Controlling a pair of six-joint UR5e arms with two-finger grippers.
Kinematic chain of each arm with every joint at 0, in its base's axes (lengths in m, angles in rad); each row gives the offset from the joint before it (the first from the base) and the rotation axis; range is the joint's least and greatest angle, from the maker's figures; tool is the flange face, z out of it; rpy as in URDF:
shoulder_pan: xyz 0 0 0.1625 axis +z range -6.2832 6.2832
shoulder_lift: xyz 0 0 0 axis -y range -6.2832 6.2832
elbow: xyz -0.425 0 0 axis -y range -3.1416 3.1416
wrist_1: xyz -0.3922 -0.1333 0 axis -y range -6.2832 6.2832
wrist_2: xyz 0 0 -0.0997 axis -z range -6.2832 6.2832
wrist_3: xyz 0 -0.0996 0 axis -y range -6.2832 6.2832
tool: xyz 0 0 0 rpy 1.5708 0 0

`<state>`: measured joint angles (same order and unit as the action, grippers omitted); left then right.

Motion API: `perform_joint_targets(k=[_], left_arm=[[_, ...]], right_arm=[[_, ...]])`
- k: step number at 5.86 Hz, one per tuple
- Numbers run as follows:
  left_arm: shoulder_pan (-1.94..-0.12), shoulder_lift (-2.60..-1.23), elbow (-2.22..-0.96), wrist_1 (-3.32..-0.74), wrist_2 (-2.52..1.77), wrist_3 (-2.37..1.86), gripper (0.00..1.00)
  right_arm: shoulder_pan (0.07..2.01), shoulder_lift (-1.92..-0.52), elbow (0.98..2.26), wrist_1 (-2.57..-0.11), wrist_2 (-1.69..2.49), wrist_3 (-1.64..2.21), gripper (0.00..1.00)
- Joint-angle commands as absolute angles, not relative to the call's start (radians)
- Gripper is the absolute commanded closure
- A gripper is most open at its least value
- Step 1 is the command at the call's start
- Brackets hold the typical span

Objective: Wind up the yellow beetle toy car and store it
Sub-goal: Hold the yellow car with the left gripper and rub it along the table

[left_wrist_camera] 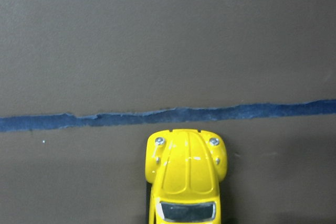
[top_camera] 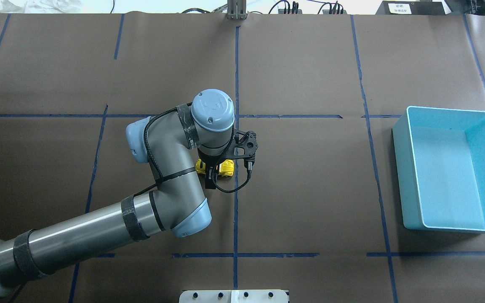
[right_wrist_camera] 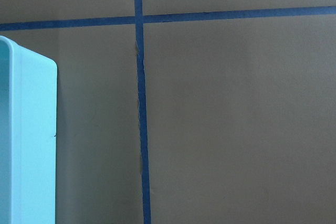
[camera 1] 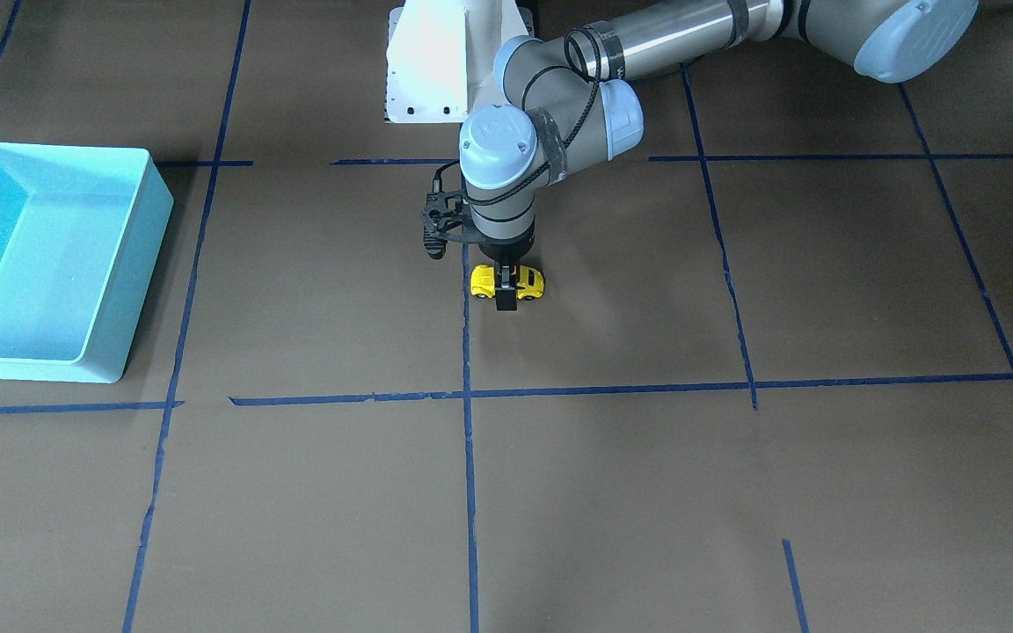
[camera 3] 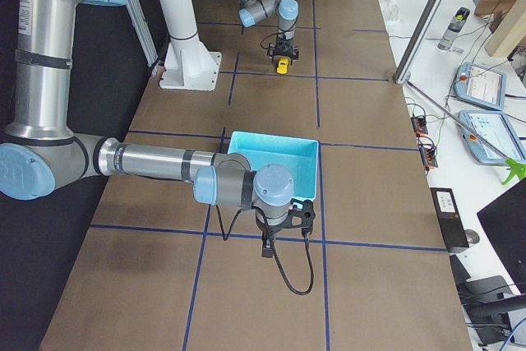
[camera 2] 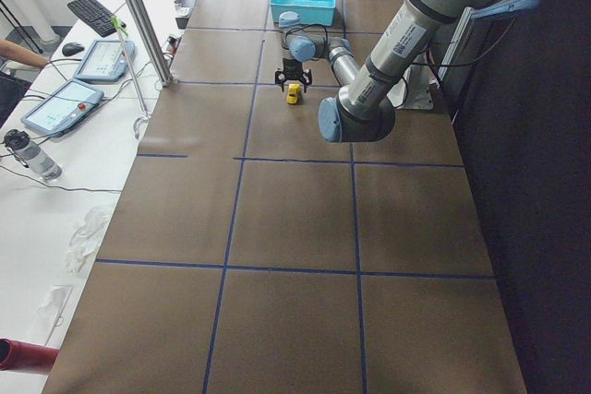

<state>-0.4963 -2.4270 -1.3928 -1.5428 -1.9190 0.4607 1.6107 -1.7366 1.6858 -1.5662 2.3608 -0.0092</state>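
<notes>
**Colleague:** Where's your tool?

**Me:** My left gripper (camera 1: 505,283) is down over the yellow beetle toy car (left_wrist_camera: 186,174), which sits on its wheels mid-table. The jaws straddle it across its width, with both fingers clear of its sides. I read that as not yet clamped on the body.

**Colleague:** Which way does it point?

**Me:** Its nose is just short of the blue tape line (left_wrist_camera: 168,115). The long axis is square to that line and runs on toward the teal bin (top_camera: 399,176), well apart on my robot's right. So I'd judge the wind-up drag should go straight back along that axis, away from the line.

**Colleague:** And the other arm?

**Me:** The right gripper (camera 3: 268,246) hangs just beside the bin, on the side away from the car. I cannot tell whether its jaws are parted.
</notes>
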Motion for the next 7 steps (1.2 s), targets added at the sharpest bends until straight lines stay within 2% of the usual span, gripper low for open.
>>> perform_joint_targets(k=[1, 3, 4, 6, 7], left_arm=[[-0.489, -2.427, -1.391, -1.546, -1.919, 0.465, 0.15], [-0.489, -2.431, -1.394, -1.54, -1.917, 0.474, 0.42], [-0.497, -2.427, -1.402, -1.537, -1.922, 0.477, 0.65], [-0.538, -2.419, -1.454, -1.514, -1.945, 0.477, 0.89], [-0.573, -2.387, -1.5, -1.5, -2.009, 0.477, 0.94]], right_arm=[[1.611, -1.736, 1.686, -1.566, 2.361, -0.009, 0.0], [1.611, -1.736, 1.686, -1.566, 2.361, -0.009, 0.0], [1.611, -1.736, 1.686, -1.566, 2.361, -0.009, 0.0], [1.611, -1.736, 1.686, -1.566, 2.361, -0.009, 0.0], [1.611, -1.736, 1.686, -1.566, 2.361, -0.009, 0.0]])
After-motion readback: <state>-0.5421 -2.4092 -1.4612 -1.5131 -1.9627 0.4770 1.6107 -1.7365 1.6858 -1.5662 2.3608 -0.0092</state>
